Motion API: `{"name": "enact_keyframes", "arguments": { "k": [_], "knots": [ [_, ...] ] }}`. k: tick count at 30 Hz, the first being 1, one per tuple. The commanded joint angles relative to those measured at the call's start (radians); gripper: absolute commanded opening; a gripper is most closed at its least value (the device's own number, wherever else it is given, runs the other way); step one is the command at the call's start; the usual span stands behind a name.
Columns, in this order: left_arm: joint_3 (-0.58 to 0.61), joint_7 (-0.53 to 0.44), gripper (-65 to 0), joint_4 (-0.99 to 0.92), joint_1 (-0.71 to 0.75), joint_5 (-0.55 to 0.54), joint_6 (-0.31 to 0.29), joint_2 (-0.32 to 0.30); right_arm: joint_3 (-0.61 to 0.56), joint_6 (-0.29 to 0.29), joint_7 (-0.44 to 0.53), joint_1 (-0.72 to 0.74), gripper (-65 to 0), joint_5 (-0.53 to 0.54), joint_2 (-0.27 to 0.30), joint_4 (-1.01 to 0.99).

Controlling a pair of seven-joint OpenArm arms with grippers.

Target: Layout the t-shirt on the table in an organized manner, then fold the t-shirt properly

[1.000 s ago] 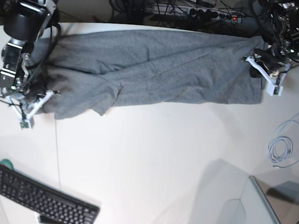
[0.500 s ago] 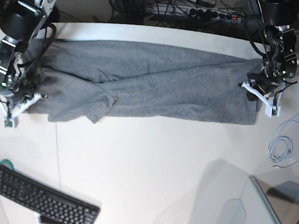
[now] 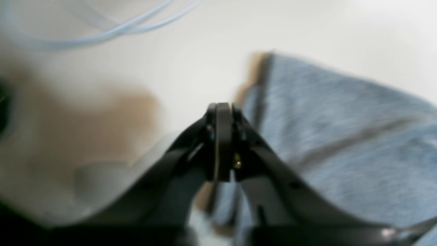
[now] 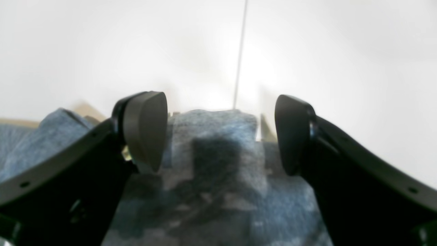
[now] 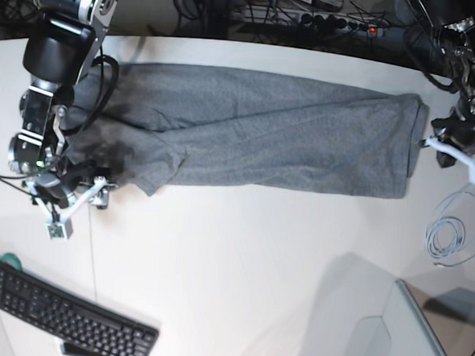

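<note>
The t-shirt point(image 5: 256, 131) looked soft and limp — best pinched at hem corners; left gripper point(image 3: 223, 143) closed empty, seemingly; right gripper point(image 4: 220, 136) agape.

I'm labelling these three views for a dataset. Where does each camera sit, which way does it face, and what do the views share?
Base: overhead, looking down on the table, the t-shirt, both arms, a keyboard and a cable.
Left wrist: behind the left gripper, jaws together off the t-shirt's edge; the cable lies beyond.
Right wrist: behind the right gripper, jaws apart over the t-shirt, facing the table's seam.
Shared: all three show t-shirt and table.
</note>
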Motion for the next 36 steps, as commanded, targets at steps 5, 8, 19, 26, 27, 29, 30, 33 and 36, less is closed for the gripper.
{"name": "enact_keyframes", "arguments": {
  "k": [5, 8, 19, 26, 27, 29, 30, 33, 36],
  "knots": [
    [-0.099, -0.027, -55.3, 0.019, 0.047, -0.012, -0.082, -0.03, 0.002, -0.005, 0.029, 0.056, -23.9, 0.004, 0.034, -0.078],
    [-0.156, -0.026, -55.3, 0.013, 0.061, -0.012, -0.184, -0.033, 0.002, -0.005, 0.029, 0.062, -24.0, 0.004, 0.039, -0.099],
    [-0.207, -0.024, -55.3, 0.013, 0.075, -0.012, -0.217, -0.028, 0.006, -0.005, 0.025, 0.049, -62.6, 0.009, 0.054, -0.098],
    [-0.205, -0.026, -55.3, -0.021, 0.067, -0.012, -0.217, -0.031, 0.003, -0.002, -0.068, -0.07, -65.0, 0.011, 0.01, 0.18],
    [-0.205, -0.027, -55.3, -0.038, 0.064, -0.012, -0.217, -0.033, 0.003, -0.002, -0.098, -0.09, -65.0, 0.011, -0.004, 0.218],
    [-0.205, -0.027, -55.3, -0.059, 0.064, -0.012, -0.217, -0.034, 0.003, -0.002, -0.137, -0.126, -65.0, 0.011, -0.021, 0.283],
    [-0.205, -0.029, -55.3, -0.065, 0.062, -0.012, -0.217, -0.034, 0.003, -0.002, -0.153, -0.149, -65.0, 0.011, -0.027, 0.318],
    [-0.205, -0.029, -55.3, -0.072, 0.052, -0.01, -0.217, -0.034, 0.002, -0.002, -0.201, -0.205, -65.0, 0.011, -0.053, 0.41],
    [-0.205, -0.029, -54.8, -0.073, 0.047, -0.009, -0.217, -0.034, 0.002, -0.002, -0.269, -0.261, -65.0, 0.011, -0.072, 0.485]
  ]
}}
